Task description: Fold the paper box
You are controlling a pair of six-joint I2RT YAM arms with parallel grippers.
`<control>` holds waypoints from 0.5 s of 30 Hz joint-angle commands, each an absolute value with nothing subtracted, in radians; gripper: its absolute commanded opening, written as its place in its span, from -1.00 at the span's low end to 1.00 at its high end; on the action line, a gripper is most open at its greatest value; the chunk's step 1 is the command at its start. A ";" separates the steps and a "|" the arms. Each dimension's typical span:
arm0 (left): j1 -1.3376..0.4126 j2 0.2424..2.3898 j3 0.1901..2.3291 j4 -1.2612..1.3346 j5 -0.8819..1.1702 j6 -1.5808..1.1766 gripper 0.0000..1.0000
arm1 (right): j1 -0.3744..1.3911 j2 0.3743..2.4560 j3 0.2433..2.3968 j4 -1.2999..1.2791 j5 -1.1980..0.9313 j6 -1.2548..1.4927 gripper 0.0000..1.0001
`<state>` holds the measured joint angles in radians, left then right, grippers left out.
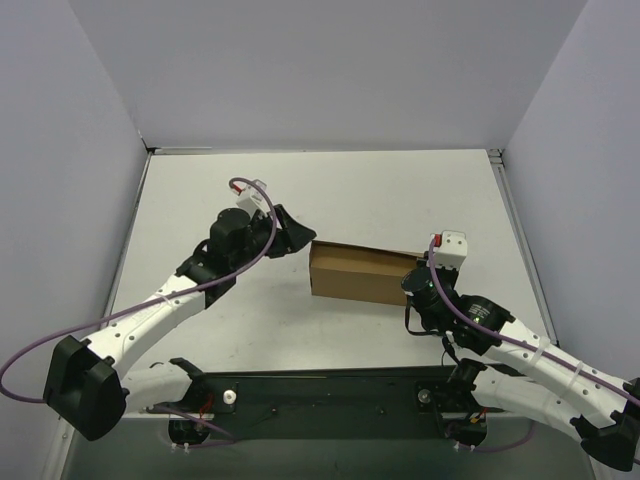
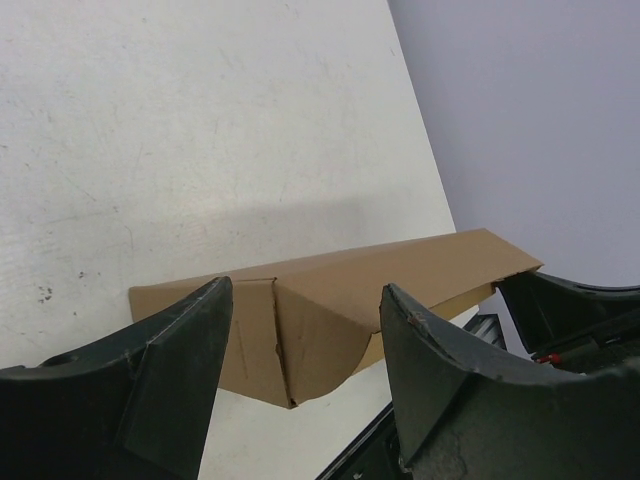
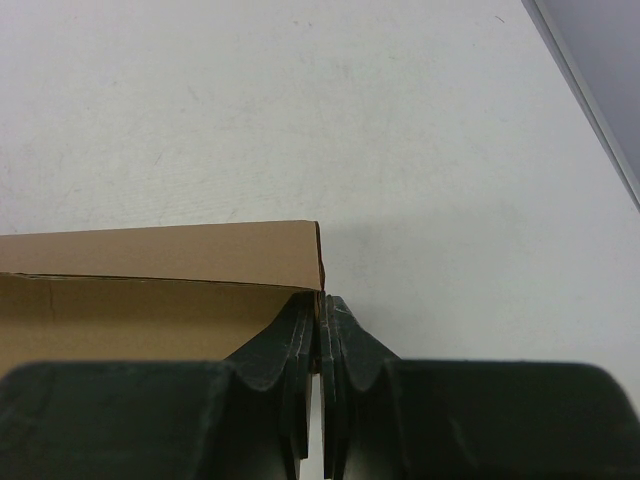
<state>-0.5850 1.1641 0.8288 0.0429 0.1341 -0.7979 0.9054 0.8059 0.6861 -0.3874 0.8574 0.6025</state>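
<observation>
The paper box (image 1: 360,272) is a brown cardboard piece folded into a shallow long shape, held up above the middle of the white table. My left gripper (image 1: 295,236) hovers open just off its left end, touching nothing. In the left wrist view the paper box (image 2: 330,300) shows between the spread fingers, with a folded end flap and a curved tab facing me; the left gripper (image 2: 307,290) is apart from it. My right gripper (image 1: 418,276) is at the right end. In the right wrist view the right gripper (image 3: 321,300) is shut on the thin end wall at the corner of the paper box (image 3: 160,255).
A black base plate (image 1: 320,400) with both arm mounts runs along the near edge. Grey walls enclose the table (image 1: 400,190) on three sides. The right table edge (image 3: 590,100) shows in the right wrist view.
</observation>
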 commanded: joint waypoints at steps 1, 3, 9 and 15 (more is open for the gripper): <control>-0.615 1.161 0.850 0.114 0.126 -0.810 0.40 | 0.916 0.830 0.657 -0.492 0.801 0.618 -1.00; -0.621 1.152 0.842 0.109 0.127 -0.811 0.40 | 0.916 0.830 0.655 -0.492 0.801 0.618 -1.00; -0.635 1.124 0.799 0.064 0.106 -0.799 0.40 | 0.917 0.827 0.653 -0.492 0.801 0.623 -1.00; -0.634 1.124 0.765 0.089 0.103 -0.808 0.33 | 0.919 0.834 0.652 -0.491 0.799 0.626 -1.00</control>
